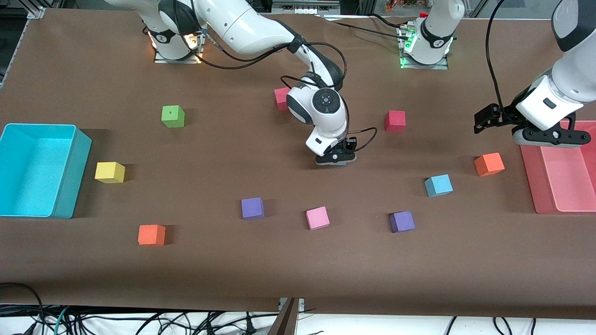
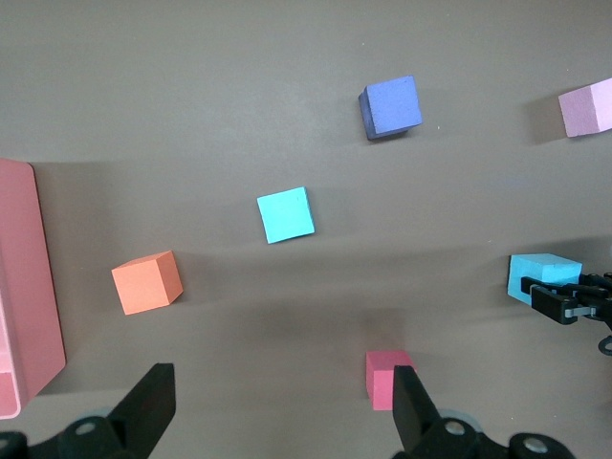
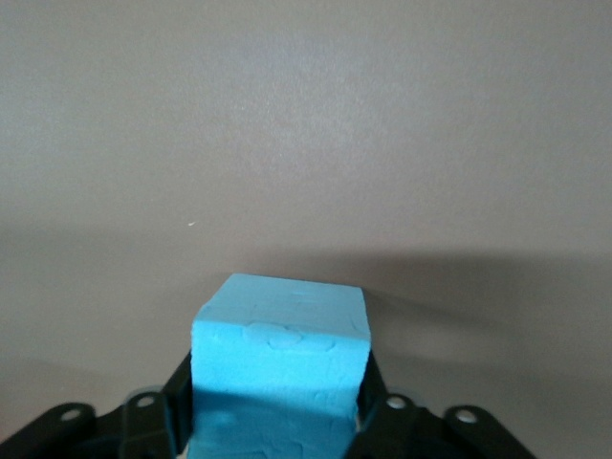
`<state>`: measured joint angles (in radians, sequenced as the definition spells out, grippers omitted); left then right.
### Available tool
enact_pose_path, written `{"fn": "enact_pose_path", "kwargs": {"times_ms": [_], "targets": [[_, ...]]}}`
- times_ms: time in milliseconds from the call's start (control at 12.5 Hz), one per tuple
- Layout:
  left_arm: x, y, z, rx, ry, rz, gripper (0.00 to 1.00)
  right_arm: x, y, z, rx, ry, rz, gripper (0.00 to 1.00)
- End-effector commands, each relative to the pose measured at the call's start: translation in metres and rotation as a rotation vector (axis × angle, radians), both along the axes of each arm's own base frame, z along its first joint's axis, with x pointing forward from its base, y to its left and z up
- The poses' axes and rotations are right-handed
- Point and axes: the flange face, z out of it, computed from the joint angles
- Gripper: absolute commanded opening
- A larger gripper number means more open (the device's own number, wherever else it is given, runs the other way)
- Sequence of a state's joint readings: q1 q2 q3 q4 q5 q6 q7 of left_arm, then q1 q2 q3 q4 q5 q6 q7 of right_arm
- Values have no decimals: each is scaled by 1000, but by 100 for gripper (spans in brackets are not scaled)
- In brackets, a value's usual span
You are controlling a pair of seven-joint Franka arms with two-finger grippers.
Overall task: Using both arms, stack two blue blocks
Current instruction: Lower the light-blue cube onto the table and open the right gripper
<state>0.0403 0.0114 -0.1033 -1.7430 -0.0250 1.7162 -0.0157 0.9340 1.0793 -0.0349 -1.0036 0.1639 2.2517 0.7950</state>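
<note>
While the right gripper (image 1: 336, 158) hangs low over the middle of the brown table (image 1: 298, 270), its fingers (image 3: 368, 392) are clamped on either side of one blue block (image 3: 279, 378), a cube with no long axis, held square with one flat face up. That block is mostly hidden under the gripper in the front view, with only a thin blue edge showing; the left wrist view catches it far off as a cyan cube (image 2: 543, 277) in the black fingers. Now the second blue block (image 1: 438, 185) sits free on the table, toward the left arm's end, flat on one face and turned slightly askew to the table's edge, between an orange cube (image 1: 489, 164) and a purple cube (image 1: 402, 221) that lies nearer the front camera. Over at the left arm's end, the left gripper (image 1: 486, 120) hovers beside the pink tray (image 1: 531, 181), its fingers (image 2: 148, 406) spread wide apart on nothing. A red cube (image 1: 395, 121) lies farther from the front camera than the free block, a pink cube (image 1: 317, 217) lies nearer than the right gripper, and a cyan bin (image 1: 70, 186) stands at the right arm's end. Cables trail along the floor below the table's near edge.
</note>
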Motion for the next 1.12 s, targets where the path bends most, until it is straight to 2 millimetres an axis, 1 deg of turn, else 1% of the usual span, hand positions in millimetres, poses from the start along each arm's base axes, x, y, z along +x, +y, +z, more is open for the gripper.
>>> {"fn": "enact_pose_path", "kwargs": {"times_ms": [0,240,319,479,559,639,719,878,1038], "targets": [[3,2,3,-20,7,-15,100,6,1,1,18,-2,-33,99],[3,2,3,-20,8,-15,100,8,1,7,24,-7,-34,99],[3,2,3,-20,8,-15,100,8,2,14,28,-7,-33,99],[3,2,3,-19,8,-13,100,16,-3,38,44,2,-38,99],[2,2,2,-19,11,-12,100,21,-6,57,55,-4,-17,99],[2,1,3,-19,11,-13,100,31,-14,76,66,-10,5,99],[2,1,3,-19,13,-13,100,38,-24,88,66,-12,31,99],[2,3,1,-19,17,-10,100,46,-43,105,70,-22,104,99],[5,4,-6,-18,31,-12,100,58,-73,127,95,-36,217,99]]}}
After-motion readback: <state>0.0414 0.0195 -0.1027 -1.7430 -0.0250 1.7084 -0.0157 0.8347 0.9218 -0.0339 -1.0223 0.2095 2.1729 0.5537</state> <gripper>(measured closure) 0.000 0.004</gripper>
